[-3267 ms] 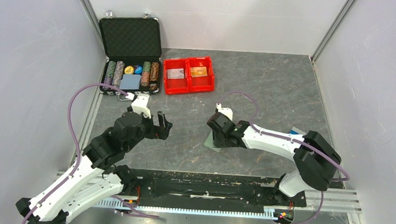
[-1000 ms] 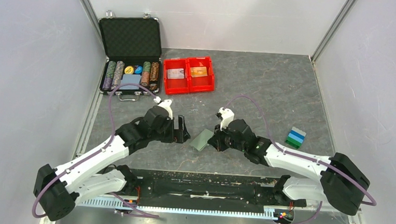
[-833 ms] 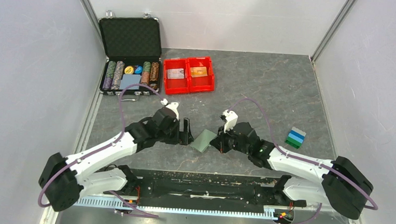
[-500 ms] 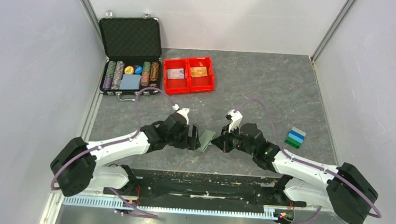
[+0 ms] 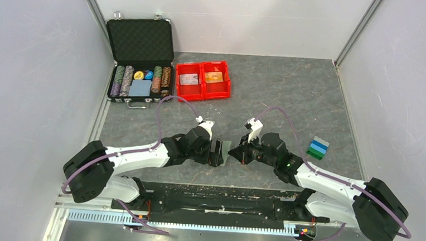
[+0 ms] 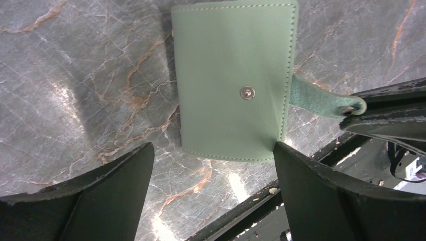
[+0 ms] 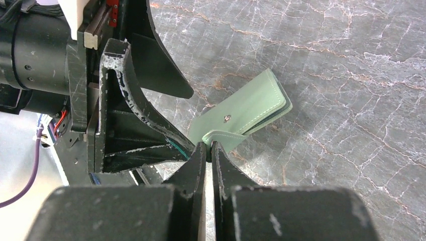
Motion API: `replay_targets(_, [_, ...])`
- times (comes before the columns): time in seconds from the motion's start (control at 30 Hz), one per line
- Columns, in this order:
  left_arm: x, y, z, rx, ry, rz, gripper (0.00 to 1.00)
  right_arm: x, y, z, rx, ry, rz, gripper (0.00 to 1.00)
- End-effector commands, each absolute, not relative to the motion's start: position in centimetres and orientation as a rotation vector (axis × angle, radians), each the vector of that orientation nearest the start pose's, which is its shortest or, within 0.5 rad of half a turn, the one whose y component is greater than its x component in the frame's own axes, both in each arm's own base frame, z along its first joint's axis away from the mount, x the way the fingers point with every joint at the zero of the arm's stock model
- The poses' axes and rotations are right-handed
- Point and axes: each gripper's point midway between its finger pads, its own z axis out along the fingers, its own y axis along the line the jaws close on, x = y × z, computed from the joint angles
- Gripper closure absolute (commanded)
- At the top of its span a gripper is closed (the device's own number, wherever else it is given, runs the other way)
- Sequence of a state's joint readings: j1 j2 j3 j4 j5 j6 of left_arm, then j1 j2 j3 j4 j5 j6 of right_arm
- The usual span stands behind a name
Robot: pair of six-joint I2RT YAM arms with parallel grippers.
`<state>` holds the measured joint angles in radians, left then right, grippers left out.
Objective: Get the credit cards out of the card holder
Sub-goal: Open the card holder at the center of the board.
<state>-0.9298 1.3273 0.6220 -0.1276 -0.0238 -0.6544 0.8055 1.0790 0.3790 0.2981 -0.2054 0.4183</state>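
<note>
The card holder (image 5: 226, 153) is a closed pale green wallet with a snap stud, near the table's front edge. My right gripper (image 5: 238, 153) is shut on its strap tab (image 7: 221, 136), and the holder (image 7: 246, 108) tilts up from the table. My left gripper (image 5: 217, 153) is open, its fingers either side of the holder's near end (image 6: 231, 80) without touching it. The strap (image 6: 314, 98) runs to the right fingers (image 6: 387, 110). A whitish printed card (image 5: 188, 79) and an orange card (image 5: 214, 77) lie in the red bin. No card shows in the holder.
The red two-compartment bin (image 5: 202, 92) stands at the back centre, with the open black poker-chip case (image 5: 142, 40) to its left. A stack of blue and green blocks (image 5: 318, 147) sits at the right. The black front rail (image 5: 223, 196) lies just below both grippers.
My left arm has swung right until its open fingers flank the holder. My right gripper has closed on the strap, and the holder now stands more on edge.
</note>
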Motion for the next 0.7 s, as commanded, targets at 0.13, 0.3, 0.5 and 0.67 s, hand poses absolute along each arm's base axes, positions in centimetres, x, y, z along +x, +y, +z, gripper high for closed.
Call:
replay_targets(0.13, [19.3, -29.2, 8.5, 0.332, 2.388, -0.711, 0.04, 19.3, 27.7, 12.5, -0.537, 1.956, 1.014, 0.98])
replay_targets(0.3, [19.5, -29.1, 9.0, 0.330, 2.371, -0.707, 0.03, 19.5, 27.5, 12.3, -0.535, 1.966, 1.001, 0.98])
replay_targets(0.5, [19.2, -29.2, 8.9, 0.335, 2.381, -0.715, 0.03, 19.6, 27.4, 12.2, -0.530, 1.969, 0.993, 0.98])
replay_targets(0.67, [19.4, -29.3, 8.7, 0.333, 2.384, -0.707, 0.04, 19.6, 27.4, 12.2, -0.532, 1.971, 0.993, 0.98])
